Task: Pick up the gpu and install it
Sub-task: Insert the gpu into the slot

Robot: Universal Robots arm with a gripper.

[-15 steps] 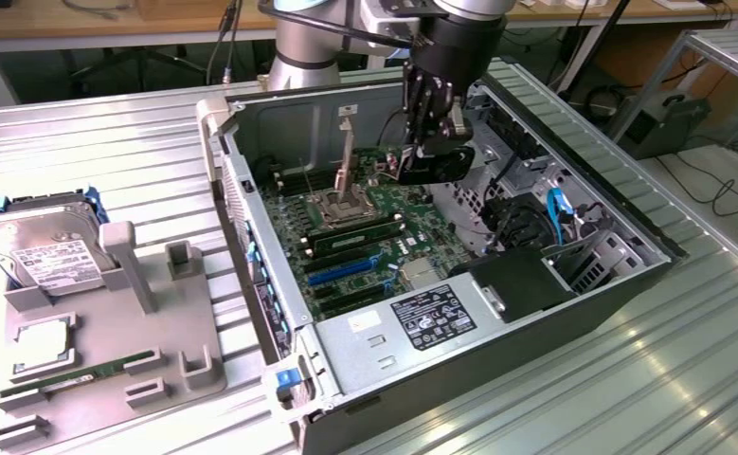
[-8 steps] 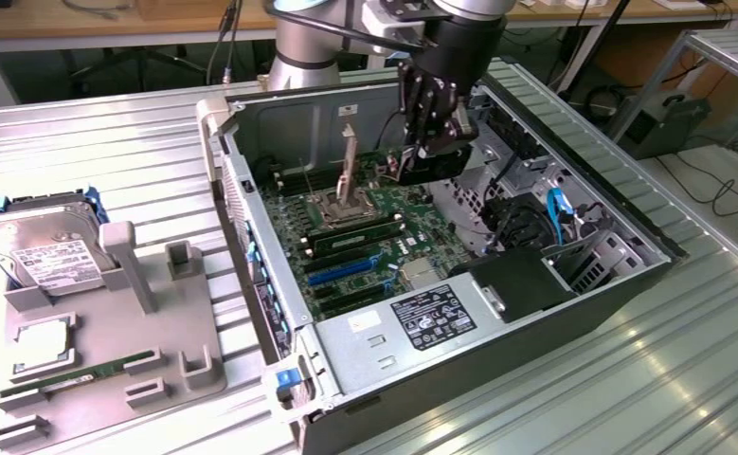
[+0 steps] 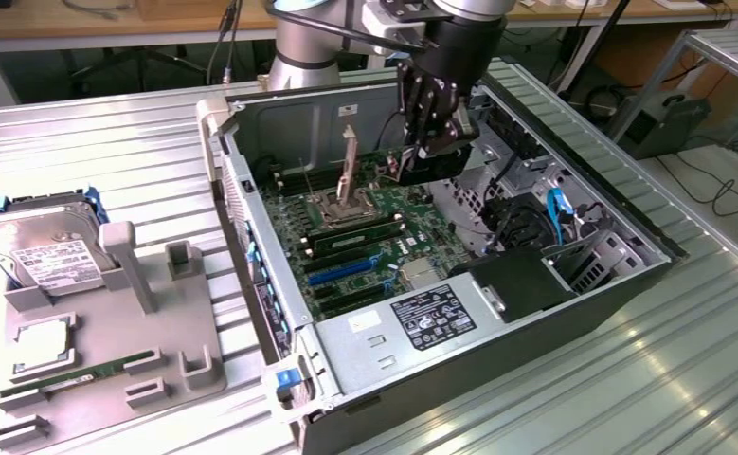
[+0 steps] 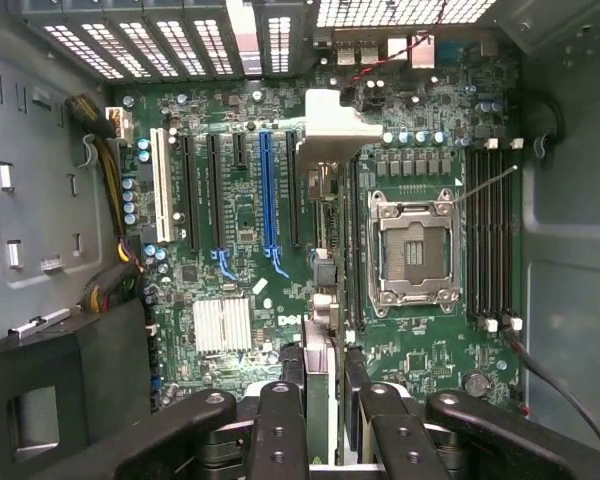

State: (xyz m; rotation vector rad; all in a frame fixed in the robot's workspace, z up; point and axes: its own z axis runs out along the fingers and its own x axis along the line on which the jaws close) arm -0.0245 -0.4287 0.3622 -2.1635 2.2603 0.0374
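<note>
Inside the pc case (image 3: pixel 267 237), jaws (image 3: pixel 435 142) clamped on gpu (image 3: pixel 439 163) above mobo (image 4: pixel 240 250).

Case (image 3: pixel 520 313): matt black and bare grey sheet metal. Motherboard (image 4: pixel 240 215): green, glossy board. Heatsink (image 4: pixel 222 325): ribbed silvery metal. Gripper (image 4: pixel 320 420): matt black plastic fingers. Table (image 3: pixel 116 133): ribbed, shiny metal. Tray (image 3: pixel 116 351): grey matt plastic.

Case top: open, free way down to the board (image 3: pixel 369 223).
Case walls (image 3: pixel 248 204): close in all sides.
Far end: taken by the gripper (image 3: pixel 435 142) with the gpu (image 3: pixel 435 163).
Exterior view's right: drive bays (image 3: pixel 520 223), cables (image 3: pixel 554 213).
Near end: power supply (image 3: pixel 401 322) blocks.
CPU lever (image 3: pixel 347 156): stands upright mid-board.
</note>
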